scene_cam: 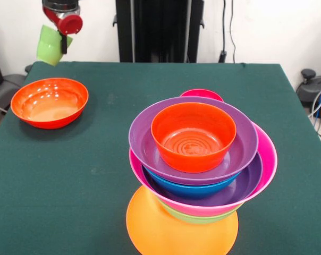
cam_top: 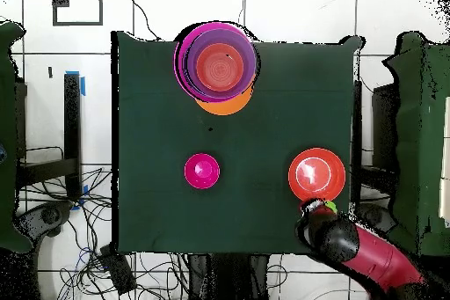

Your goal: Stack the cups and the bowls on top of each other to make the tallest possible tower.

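An upturned orange bowl sits closest to the front camera as the base of the tower. On it rest a green bowl, a pink bowl, a purple bowl, a blue bowl, a second purple bowl and a red-orange bowl on top. The front view shows these layers from the side; from overhead the tower reads only as rings. Behind it, the small magenta bowl is mostly hidden in front view, but stands clear overhead. A loose red-orange bowl lies well apart on the green table. The gripper holds the tilted light-green cup above the table's far edge, jaws closed on it. No writing is legible.
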`<state>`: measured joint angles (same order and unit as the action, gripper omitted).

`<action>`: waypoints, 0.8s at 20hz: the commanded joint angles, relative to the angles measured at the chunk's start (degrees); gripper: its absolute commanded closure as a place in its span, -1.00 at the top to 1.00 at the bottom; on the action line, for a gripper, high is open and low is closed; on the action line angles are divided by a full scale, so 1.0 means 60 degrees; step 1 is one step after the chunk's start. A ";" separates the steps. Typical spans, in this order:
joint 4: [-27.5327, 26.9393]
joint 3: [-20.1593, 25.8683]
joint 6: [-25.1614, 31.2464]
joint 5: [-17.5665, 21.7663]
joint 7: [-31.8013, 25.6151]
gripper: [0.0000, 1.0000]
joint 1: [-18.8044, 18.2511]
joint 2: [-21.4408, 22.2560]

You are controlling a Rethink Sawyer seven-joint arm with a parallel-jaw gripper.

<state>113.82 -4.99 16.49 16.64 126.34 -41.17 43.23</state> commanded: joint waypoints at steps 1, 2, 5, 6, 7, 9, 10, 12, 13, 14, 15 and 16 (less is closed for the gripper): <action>-0.1704 0.1070 0.2785 -0.0811 0.0019 -1.00 0.0876 0.0498; -0.1846 0.1083 0.3002 -0.0843 -0.0003 -1.00 0.0947 0.0514; -0.2448 0.1137 0.3803 -0.0990 0.0038 -1.00 0.1196 0.0449; -0.2683 0.1132 0.4178 -0.1039 0.0043 -1.00 0.1267 0.0429; -0.2923 0.1147 0.4478 -0.1103 0.0080 -1.00 0.1347 0.0388; -0.3375 0.1155 0.4977 -0.1163 0.0113 -1.00 0.1477 0.0336; -0.3618 0.1162 0.5254 -0.1218 0.0158 -1.00 0.1522 0.0278; -0.4024 0.1214 0.5712 -0.1357 0.0218 -1.00 0.1581 0.0178; -0.4302 0.1187 0.5948 -0.1366 0.0283 -1.00 0.1662 0.0096; -0.4570 0.1188 0.6224 -0.1398 0.0306 -1.00 0.1694 0.0031; -0.4875 0.1177 0.6564 -0.1427 0.0387 -1.00 0.1757 -0.0053; -0.5166 0.1179 0.6857 -0.1472 0.0455 -1.00 0.1792 -0.0132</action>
<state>95.28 -3.08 46.28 10.17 126.34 -33.29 46.06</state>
